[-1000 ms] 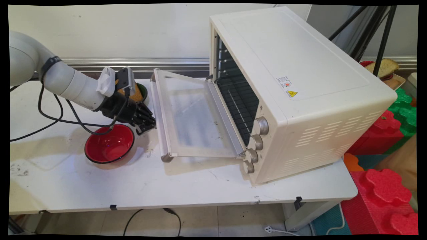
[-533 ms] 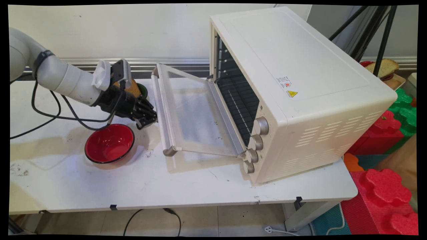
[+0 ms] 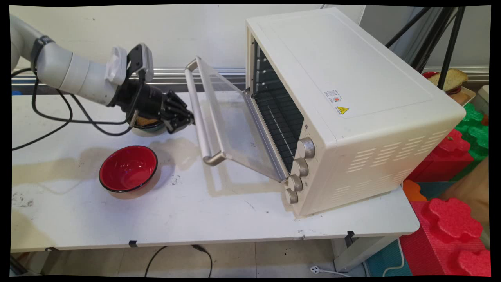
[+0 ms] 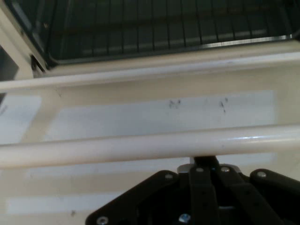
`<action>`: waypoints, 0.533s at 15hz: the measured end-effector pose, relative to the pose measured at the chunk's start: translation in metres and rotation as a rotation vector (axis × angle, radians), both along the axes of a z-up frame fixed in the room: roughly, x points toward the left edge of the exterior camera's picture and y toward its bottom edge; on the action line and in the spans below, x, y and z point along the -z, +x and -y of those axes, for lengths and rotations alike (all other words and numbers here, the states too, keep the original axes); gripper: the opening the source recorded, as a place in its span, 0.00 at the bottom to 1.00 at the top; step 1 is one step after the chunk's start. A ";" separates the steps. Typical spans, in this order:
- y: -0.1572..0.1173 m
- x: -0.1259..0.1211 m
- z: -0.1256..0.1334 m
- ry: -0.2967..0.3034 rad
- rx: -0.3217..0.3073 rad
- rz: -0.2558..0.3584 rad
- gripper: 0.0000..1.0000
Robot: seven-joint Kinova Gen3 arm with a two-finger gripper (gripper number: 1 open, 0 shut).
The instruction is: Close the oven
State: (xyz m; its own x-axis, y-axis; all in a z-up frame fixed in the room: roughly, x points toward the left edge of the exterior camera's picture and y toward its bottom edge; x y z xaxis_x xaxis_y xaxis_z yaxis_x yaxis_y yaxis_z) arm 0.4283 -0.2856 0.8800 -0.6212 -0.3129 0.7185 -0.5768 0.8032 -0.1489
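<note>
The cream enamelled-metal toaster oven (image 3: 352, 98) looks matt; its clear glass door (image 3: 231, 125) carries a smooth satin-metal bar handle (image 3: 201, 117). The glossy red bowl (image 3: 128, 169) sits on the scuffed white worktop (image 3: 219, 223). The matt black plastic hand (image 3: 184, 121).

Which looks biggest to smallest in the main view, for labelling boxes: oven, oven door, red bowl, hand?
1. oven
2. oven door
3. red bowl
4. hand, which looks smallest of all.

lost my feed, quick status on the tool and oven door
Tool shut, against the door handle. Oven door half raised. Red bowl below, apart.
</note>
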 end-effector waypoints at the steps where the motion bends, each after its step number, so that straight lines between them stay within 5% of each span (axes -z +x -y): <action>1: -0.002 -0.004 0.002 -0.010 0.002 -0.005 0.00; 8: -0.022 -0.029 0.016 -0.066 0.010 -0.038 0.00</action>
